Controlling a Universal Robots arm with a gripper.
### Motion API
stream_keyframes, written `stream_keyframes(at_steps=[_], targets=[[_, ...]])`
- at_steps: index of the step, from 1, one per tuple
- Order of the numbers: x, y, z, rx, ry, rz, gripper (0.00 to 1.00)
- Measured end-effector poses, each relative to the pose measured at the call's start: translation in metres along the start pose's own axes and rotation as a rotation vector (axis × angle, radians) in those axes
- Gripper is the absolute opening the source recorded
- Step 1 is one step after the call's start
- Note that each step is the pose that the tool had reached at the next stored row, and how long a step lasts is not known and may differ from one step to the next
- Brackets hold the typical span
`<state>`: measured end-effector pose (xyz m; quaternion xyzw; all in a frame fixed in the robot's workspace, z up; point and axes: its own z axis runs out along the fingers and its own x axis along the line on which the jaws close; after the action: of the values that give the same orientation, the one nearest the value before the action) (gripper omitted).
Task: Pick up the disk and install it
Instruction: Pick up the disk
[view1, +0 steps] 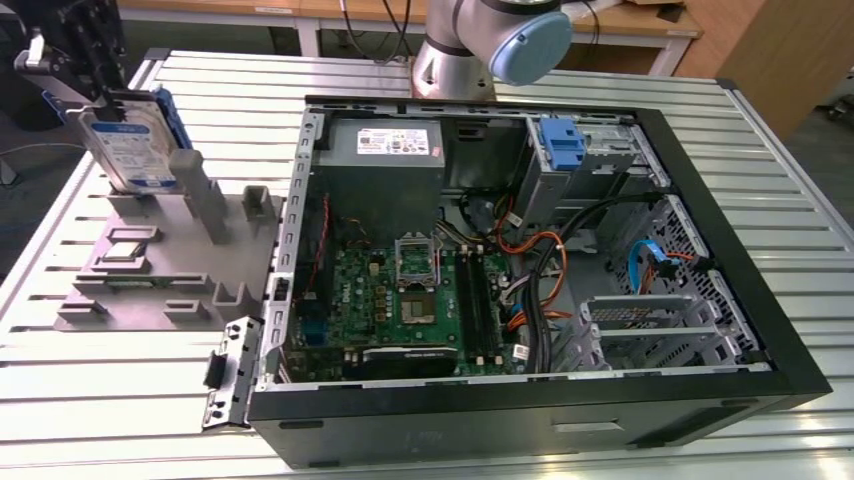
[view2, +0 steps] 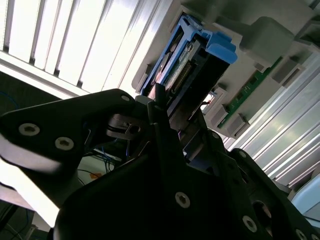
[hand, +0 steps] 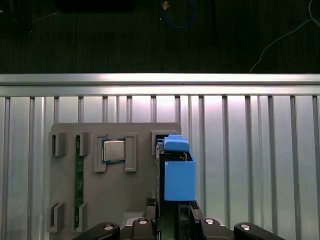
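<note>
The disk (view1: 127, 148) stands on edge at the far left corner of the grey fixture (view1: 147, 275) in the exterior view, its white-and-blue label facing the camera and its blue carrier frame along the edges. My gripper (view1: 96, 98) comes down onto its top edge and is shut on it. In the first wrist view the disk (hand: 178, 176) shows edge-on as a blue block, with my gripper (hand: 176, 210) closed around it. The second wrist view shows a dark finger (view2: 161, 107) pressed against the side of the disk (view2: 200, 55). Whether the disk still rests in the fixture slot I cannot tell.
The open computer case (view1: 761, 330) lies at the exterior view's right, with a motherboard (view1: 400, 295), grey power supply (view1: 387, 150), loose cables and a blue bracket (view1: 562, 148) in the drive bay. The fixture also holds a processor (hand: 114, 150) and a memory stick (hand: 78, 175). The arm's base (view1: 487, 45) stands behind the case.
</note>
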<state>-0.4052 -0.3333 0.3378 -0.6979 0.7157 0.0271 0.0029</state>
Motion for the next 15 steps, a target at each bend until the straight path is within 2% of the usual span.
stream_keyframes(at_steps=[9,15], targets=[[0.0,0.0001,-0.0014,-0.0001,0.0001,0.0,0.35],[-0.0003,0.0003,-0.0076,0.0,0.0,0.0,0.35]])
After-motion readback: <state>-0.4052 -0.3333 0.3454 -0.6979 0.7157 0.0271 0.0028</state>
